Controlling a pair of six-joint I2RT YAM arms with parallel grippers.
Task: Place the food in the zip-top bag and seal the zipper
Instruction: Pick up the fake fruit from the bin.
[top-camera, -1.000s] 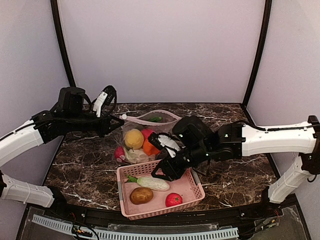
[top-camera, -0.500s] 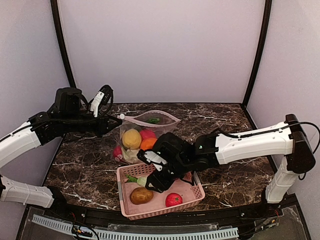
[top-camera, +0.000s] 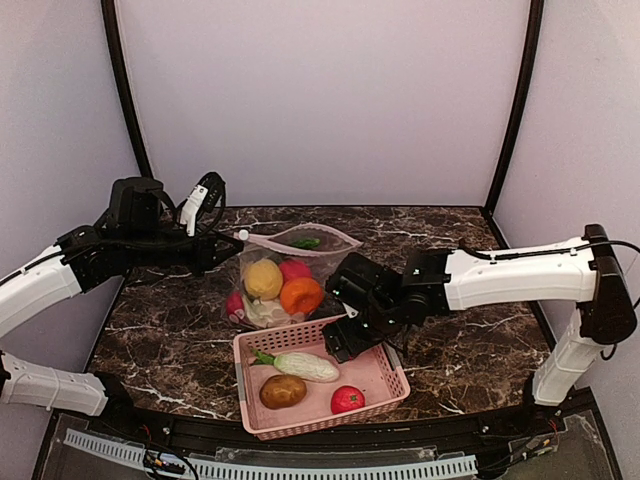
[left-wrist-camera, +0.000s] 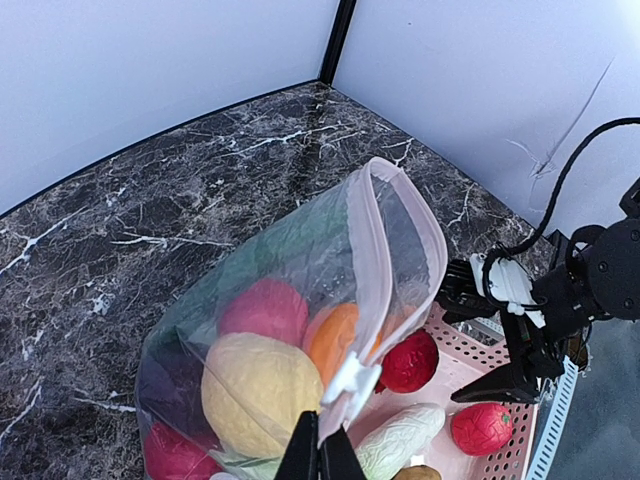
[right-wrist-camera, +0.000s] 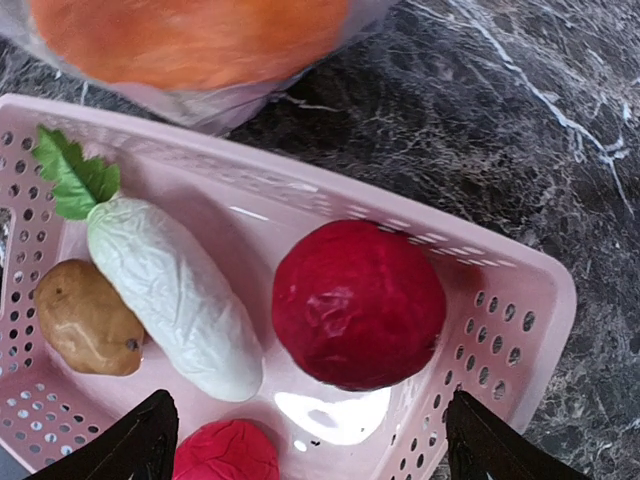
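The zip-top bag (top-camera: 335, 250) stood slumped at the middle of the marble table (top-camera: 170, 330), its mouth open and turned toward 12 o'clock. Inside it lay a yellow ball (top-camera: 263, 278), a red ball (top-camera: 293, 267), an orange ball (top-camera: 301, 296), a pale cabbage (top-camera: 266, 313) at the bottom and a green piece (top-camera: 308, 241) near the mouth. The zipper (left-wrist-camera: 360, 250) was unsealed, curving round the open mouth. The left gripper (left-wrist-camera: 320, 452), at 9 o'clock of the bag, was clamped tight on the zipper's end and held that corner up, much as it had a second before.

At 6 o'clock of the bag, touching its lower edge, sat the pink basket (top-camera: 240, 380). It held a white vegetable (top-camera: 303, 366) with a green leaf, a potato (top-camera: 283, 391), a small red ball (top-camera: 347, 399) and, by the far right wall, a dark red ball (right-wrist-camera: 358, 303).

The right gripper (right-wrist-camera: 312, 432) hung over the basket's far rim, at 4 o'clock of the bag, fingers spread wide with nothing between them; the dark red ball lay free just beyond the tips. Half a second earlier this gripper had been lower and nearer, over the basket's middle, covering part of the white vegetable, with its jaws narrower. It had since drawn back toward 2 o'clock, leaving the white vegetable in full view. The orange ball showed more fully than before.
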